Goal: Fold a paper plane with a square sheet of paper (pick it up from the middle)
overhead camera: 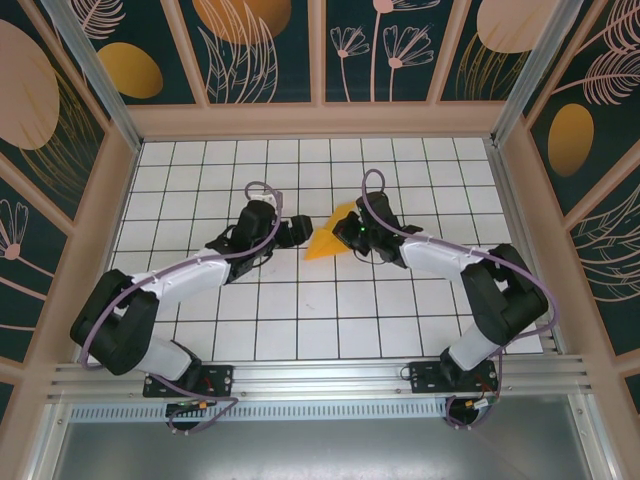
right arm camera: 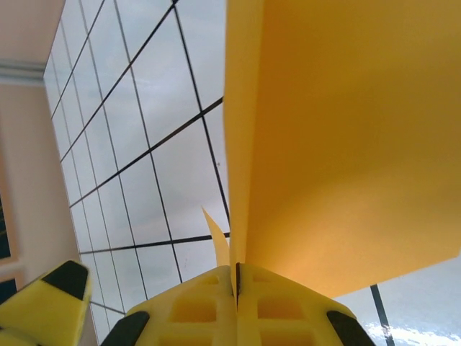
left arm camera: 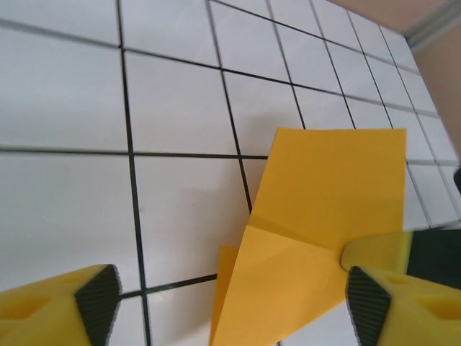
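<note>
where our two arms meet over the middle of the table point(overhead camera: 300, 320), the paper point(overhead camera: 328, 243) sits between them. it is orange-yellow and folded, with a crease across it. from above it looks like a small triangle. we cannot tell if any of it rests on the tiles.

our right gripper point(right arm camera: 236, 285) has its fingers pressed together on one edge of the paper. from that wrist the sheet stands up tall and hides most of the tiles on the right side. one yellow finger of our left gripper point(left arm camera: 229, 303) shows low in the left corner there, apart from the paper.

our left gripper has its fingers wide apart and holds nothing. from its wrist the paper's low end lies between them. one finger is close beside the paper, and we cannot tell if it touches.

around the paper we see white tiles with black lines. purple cables point(overhead camera: 262, 190) loop over both arms. dark walls point(overhead camera: 260, 50) with painted plants and orange ovals stand around the table.
</note>
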`<move>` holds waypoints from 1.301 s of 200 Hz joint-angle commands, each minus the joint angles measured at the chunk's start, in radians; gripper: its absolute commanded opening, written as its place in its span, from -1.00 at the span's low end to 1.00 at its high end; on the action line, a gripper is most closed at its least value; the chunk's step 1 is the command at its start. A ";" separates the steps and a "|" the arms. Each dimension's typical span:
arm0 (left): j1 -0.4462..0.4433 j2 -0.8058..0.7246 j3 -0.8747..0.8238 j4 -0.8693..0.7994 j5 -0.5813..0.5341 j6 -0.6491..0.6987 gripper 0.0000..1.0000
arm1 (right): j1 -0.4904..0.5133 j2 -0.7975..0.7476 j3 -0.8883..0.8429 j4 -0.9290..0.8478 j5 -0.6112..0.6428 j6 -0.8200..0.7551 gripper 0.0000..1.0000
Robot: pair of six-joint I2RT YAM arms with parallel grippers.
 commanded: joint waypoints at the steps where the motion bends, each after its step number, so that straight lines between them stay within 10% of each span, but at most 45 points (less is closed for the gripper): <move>1: 0.003 -0.022 -0.065 0.145 0.022 0.133 0.97 | 0.016 0.005 0.012 -0.047 0.074 0.112 -1.00; 120: 0.001 0.113 -0.245 0.569 0.170 0.650 0.96 | -0.020 0.147 0.119 -0.115 -0.026 0.231 -1.00; 260: -0.059 0.358 -0.138 0.650 0.186 0.968 0.30 | -0.031 0.156 0.167 -0.162 -0.054 0.245 -1.00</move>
